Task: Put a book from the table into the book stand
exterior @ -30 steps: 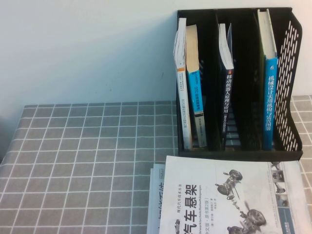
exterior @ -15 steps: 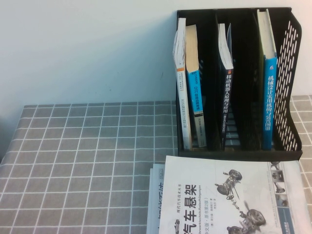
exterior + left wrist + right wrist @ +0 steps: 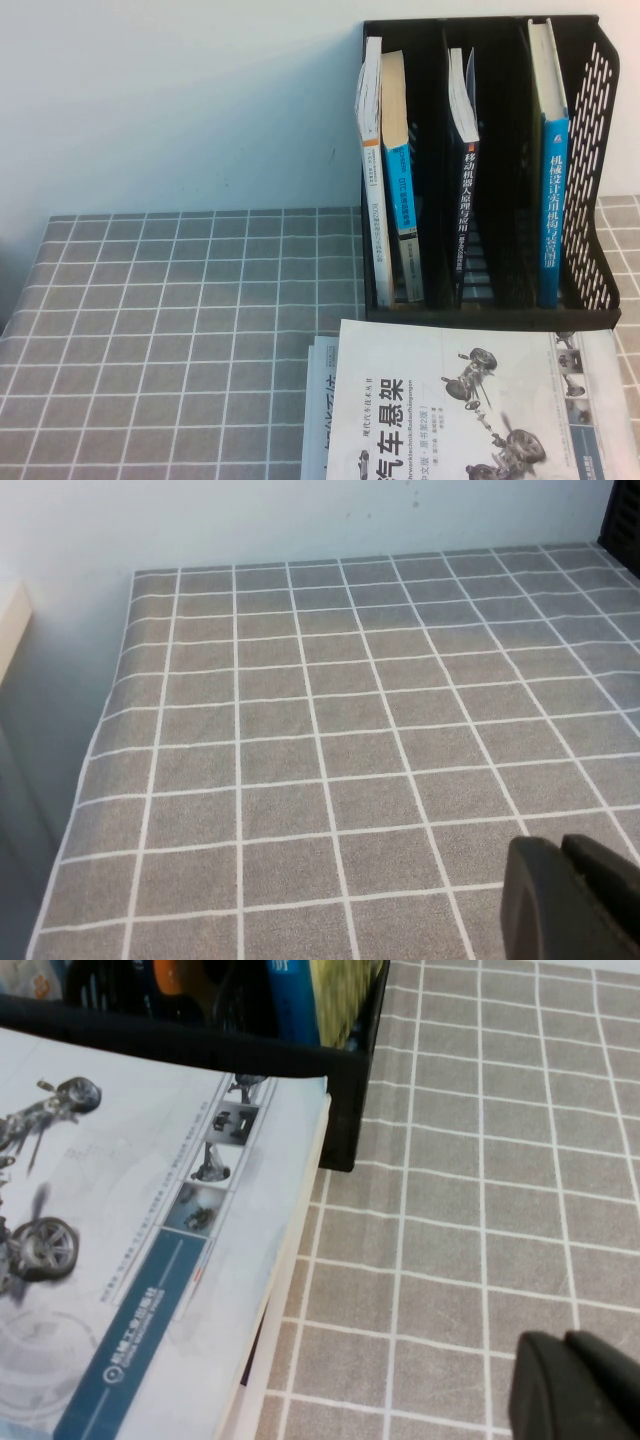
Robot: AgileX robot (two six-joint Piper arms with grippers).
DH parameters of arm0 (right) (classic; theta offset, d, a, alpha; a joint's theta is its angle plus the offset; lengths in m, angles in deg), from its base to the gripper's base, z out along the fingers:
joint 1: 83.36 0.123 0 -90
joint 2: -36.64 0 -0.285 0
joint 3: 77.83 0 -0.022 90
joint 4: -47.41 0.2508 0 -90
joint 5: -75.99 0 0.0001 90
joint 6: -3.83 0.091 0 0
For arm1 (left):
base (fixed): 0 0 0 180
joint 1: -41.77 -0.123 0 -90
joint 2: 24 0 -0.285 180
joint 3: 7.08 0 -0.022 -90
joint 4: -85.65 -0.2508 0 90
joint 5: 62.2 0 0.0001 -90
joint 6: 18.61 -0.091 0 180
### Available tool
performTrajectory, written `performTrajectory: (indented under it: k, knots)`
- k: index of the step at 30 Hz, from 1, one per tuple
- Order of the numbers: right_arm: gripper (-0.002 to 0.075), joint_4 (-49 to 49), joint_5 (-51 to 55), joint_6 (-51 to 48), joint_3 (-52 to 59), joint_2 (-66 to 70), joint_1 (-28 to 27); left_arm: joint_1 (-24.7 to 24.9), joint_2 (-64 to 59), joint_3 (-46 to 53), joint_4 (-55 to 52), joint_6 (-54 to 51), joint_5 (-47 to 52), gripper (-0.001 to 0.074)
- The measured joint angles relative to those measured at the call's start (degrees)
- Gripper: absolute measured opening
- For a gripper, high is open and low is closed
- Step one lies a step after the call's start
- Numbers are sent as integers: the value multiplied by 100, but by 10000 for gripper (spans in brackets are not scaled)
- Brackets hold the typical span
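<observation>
The black book stand (image 3: 590, 150) stands at the back right of the grey grid table (image 3: 180, 300). In its left slot a thick book (image 3: 401, 195) with a blue spine stands upright beside a thin white-spined one (image 3: 371, 150). Neither gripper shows in the high view. In the left wrist view my left gripper (image 3: 562, 845) is shut and holds nothing, over bare cloth (image 3: 300, 730). My right gripper (image 3: 565, 1338) is also shut and holds nothing, above the cloth (image 3: 480, 1160) beside the stand's front corner (image 3: 345, 1110).
A white book with car-chassis pictures (image 3: 460, 410) lies flat in front of the stand, on top of other printed matter (image 3: 318, 410). A dark book (image 3: 463, 180) fills the middle slot, a tall blue-spined one (image 3: 553, 190) the right. A pale wall runs behind the table.
</observation>
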Motion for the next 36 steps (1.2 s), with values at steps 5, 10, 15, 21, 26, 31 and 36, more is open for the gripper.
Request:
performTrajectory:
  k: [5, 10, 15, 21, 26, 31, 36]
  knots:
    - [-4, 0, 0, 0, 0, 0, 0, 0, 0, 0, 0, 128, 0, -3]
    - [-4, 0, 0, 0, 0, 0, 0, -123, 0, 0, 0, 161, 0, -3]
    - [-4, 0, 0, 0, 0, 0, 0, -235, 0, 0, 0, 164, 0, -3]
    - [-4, 0, 0, 0, 0, 0, 0, -235, 0, 0, 0, 174, 15, -3]
    - [-4, 0, 0, 0, 0, 0, 0, -235, 0, 0, 0, 174, 24, -3]
    - [-4, 0, 0, 0, 0, 0, 0, -235, 0, 0, 0, 174, 24, -3]
    - [-4, 0, 0, 0, 0, 0, 0, -235, 0, 0, 0, 174, 24, -3]
